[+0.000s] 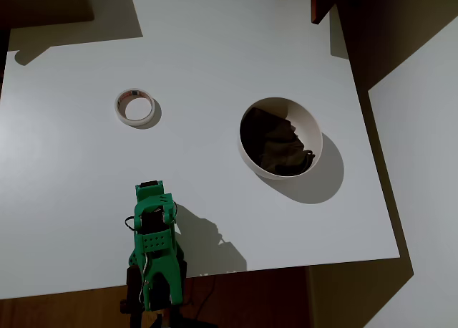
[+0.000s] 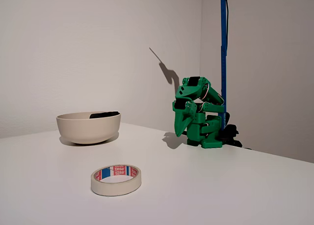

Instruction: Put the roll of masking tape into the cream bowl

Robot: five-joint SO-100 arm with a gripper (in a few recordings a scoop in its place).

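Tape: lies flat on the counter, hollow up, well apart from bowl and arm, so open to a grasp from above.
Bowl: upright, something dark inside.
Pincer: folded down near the arm's base, apparently parked; jaws together.
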